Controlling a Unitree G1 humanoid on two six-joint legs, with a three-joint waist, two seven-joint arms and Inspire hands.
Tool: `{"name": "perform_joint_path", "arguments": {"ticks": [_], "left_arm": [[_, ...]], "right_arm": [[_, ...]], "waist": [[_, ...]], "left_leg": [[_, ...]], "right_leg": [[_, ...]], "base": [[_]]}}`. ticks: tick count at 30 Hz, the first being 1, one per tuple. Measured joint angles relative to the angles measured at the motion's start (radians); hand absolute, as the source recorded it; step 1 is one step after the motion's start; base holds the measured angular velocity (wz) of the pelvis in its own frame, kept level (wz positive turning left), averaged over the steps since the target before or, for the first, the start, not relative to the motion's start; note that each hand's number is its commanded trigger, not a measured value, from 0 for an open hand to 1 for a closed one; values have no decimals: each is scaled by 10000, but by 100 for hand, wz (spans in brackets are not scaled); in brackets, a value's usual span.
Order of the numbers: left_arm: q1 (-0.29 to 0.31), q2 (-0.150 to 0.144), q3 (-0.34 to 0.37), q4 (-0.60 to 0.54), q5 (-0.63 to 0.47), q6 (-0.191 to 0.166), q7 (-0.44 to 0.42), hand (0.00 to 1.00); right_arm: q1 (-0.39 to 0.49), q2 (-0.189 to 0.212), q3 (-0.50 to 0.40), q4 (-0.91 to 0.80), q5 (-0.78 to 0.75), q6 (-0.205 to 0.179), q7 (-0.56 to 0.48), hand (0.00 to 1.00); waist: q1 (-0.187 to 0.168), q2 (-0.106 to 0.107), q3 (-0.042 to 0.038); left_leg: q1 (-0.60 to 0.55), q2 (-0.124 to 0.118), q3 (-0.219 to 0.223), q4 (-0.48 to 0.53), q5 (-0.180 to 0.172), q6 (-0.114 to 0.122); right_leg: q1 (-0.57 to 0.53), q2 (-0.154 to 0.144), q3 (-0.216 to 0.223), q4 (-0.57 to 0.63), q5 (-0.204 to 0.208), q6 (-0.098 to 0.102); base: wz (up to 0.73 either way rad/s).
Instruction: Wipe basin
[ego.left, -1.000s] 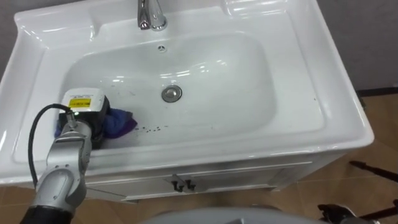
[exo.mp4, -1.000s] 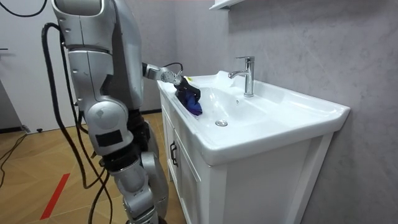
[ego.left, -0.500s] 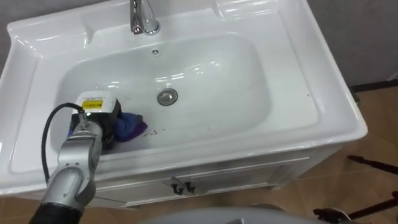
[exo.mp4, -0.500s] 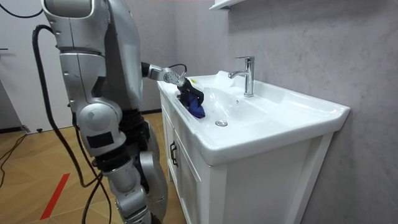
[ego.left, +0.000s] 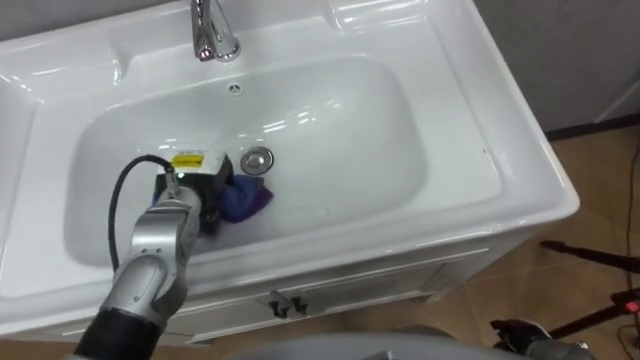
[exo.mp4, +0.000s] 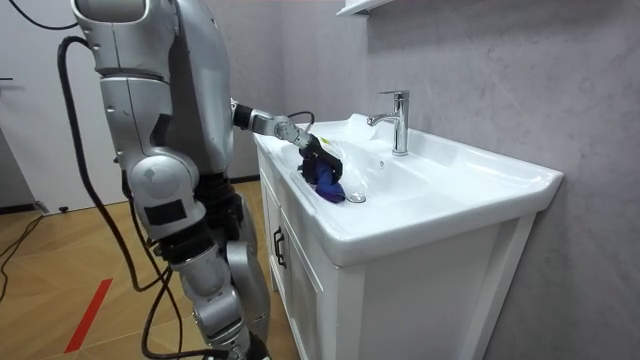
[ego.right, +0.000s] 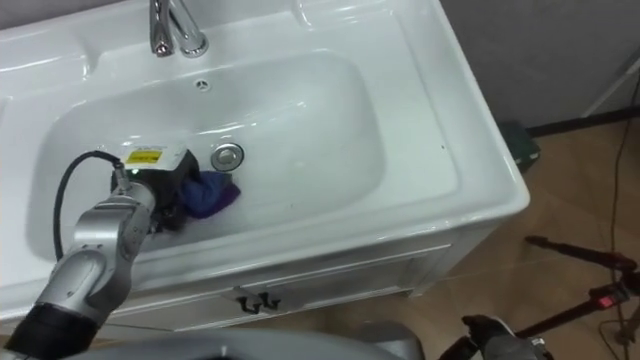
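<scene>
We see the left hand (ego.left: 192, 178) down in the basin (ego.left: 340, 120), its fingers curled round a bunched blue cloth (ego.left: 247, 198) that lies on the basin floor. The cloth sits just beside the drain (ego.left: 257, 158), on its near side; whether they touch we cannot tell. The tap (ego.left: 208, 30) stands at the back rim, well apart from the hand. In the room view we find the robot standing at the cabinet (exo.mp4: 300, 290) front, left arm reaching over the rim
</scene>
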Motion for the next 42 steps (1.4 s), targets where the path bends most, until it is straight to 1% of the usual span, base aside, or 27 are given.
{"name": "perform_joint_path", "arguments": {"ticks": [1,3,5,7,8,10,12,14,15,16,18,19,21,23,25,27,31,35,38,39,42], "left_arm": [[-7,-66,-11,-26,-128,-75,-20,100],[-73,-71,-102,-29,-155,-111,-71,100],[-169,-71,-161,-34,-349,-118,-172,100],[-223,-93,-160,-33,-713,-181,-189,100],[-233,-106,-159,-33,-790,-202,-186,100],[-274,-126,-188,-33,-1009,-376,-154,100],[-299,-123,-274,-32,-1245,-406,-88,100],[-344,-246,-437,-30,-1438,-407,15,100],[-404,-350,-496,-24,-1559,-407,52,100],[-454,-390,-569,-23,-1664,-408,128,100],[-462,-504,-731,-24,-1660,-406,249,100],[-470,-636,-761,-28,-1661,-406,259,100],[-487,-700,-771,-40,-1665,-404,234,100],[-518,-723,-800,-62,-1663,-386,201,100],[-567,-750,-849,-111,-1664,-367,137,100],[-686,-768,-938,-113,-1661,-367,55,100],[-733,-764,-1139,-230,-1667,-368,74,100],[-753,-778,-1138,-235,-1696,-368,65,100],[-855,-778,-1104,-235,-2175,-368,68,100],[-935,-782,-1109,-236,-2490,-369,70,100],[-1063,-869,-1114,-250,-3149,-373,70,100]], "right_arm": [[4,6,-1,0,2,-2,7,0],[69,16,0,-11,3,0,4,0],[142,20,6,0,6,37,-13,0],[141,96,8,3,4,50,-114,0],[128,112,7,-1,3,48,-128,0],[77,166,20,-4,10,30,-139,0],[8,194,35,-10,17,28,-137,0],[-96,222,121,-10,68,27,-128,0],[-148,277,173,-8,57,27,-125,0],[-212,340,216,-1,-16,14,-113,0],[-261,427,245,1,-65,12,-107,0],[-256,471,328,14,-121,14,-98,0],[-179,536,404,-9,-165,17,-97,0],[-141,599,407,-13,-278,79,-76,0],[-81,602,421,-53,-355,104,-75,0],[-37,602,427,-54,-363,107,-76,0],[9,601,664,-62,-370,120,-77,0],[-44,609,741,-61,-384,124,-79,0],[-95,610,792,-32,-346,124,-68,0],[-93,613,801,-21,-322,125,-31,0],[-67,649,821,25,-318,141,56,0]], "waist": [[-102,1,0],[-171,0,0],[-217,4,-1],[-349,3,0],[-349,4,0],[-355,-2,5],[-355,-11,11],[-374,-24,20],[-369,-53,38],[-372,-76,53],[-375,-88,60],[-405,-91,61],[-438,-92,62],[-502,-98,65],[-621,-107,64],[-647,-133,59],[-663,-232,50],[-656,-242,46],[-642,-241,46],[-638,-239,45],[-641,-236,43]], "left_leg": [[0,0,85,1,0,0],[16,3,169,14,-1,1],[24,3,181,15,-1,1],[24,6,186,11,-1,1],[28,6,187,11,-1,1],[57,5,188,-9,-1,2],[76,1,189,-11,-2,3],[77,-3,181,-21,-3,5],[77,-4,173,-25,-4,6],[81,-4,178,-32,-4,7],[105,-6,178,-33,-5,8],[108,-8,187,-19,-5,8],[106,-6,195,-9,-4,7],[95,-2,228,-1,-4,7],[105,18,571,11,-5,8],[140,21,671,14,-5,8],[149,20,681,86,-8,13],[152,22,681,95,-17,29],[148,22,673,94,-26,43],[150,21,667,95,-28,46],[151,20,664,95,-28,47]], "right_leg": [[0,-5,20,-20,6,10],[0,-7,70,-9,7,12],[8,-2,110,26,7,12],[6,1,116,34,7,12],[2,3,127,34,7,12],[0,14,177,32,7,12],[3,14,218,39,7,13],[12,10,218,24,6,14],[16,10,213,24,6,14],[17,10,213,19,6,14],[25,10,229,-7,6,15],[38,7,229,-7,4,17],[44,7,227,-10,4,18],[34,8,227,-9,4,18],[18,4,275,-8,4,18],[25,5,342,5,4,18],[45,6,414,22,5,19],[42,14,438,27,5,19],[21,28,501,1,6,21],[22,27,507,3,7,23],[21,36,532,22,12,30]], "base": [[-8],[-11],[-7],[0],[-6],[-6],[-5],[2],[4],[0],[0],[0],[0],[0],[-5],[-11],[-6],[-1],[-3],[0],[-2]]}}
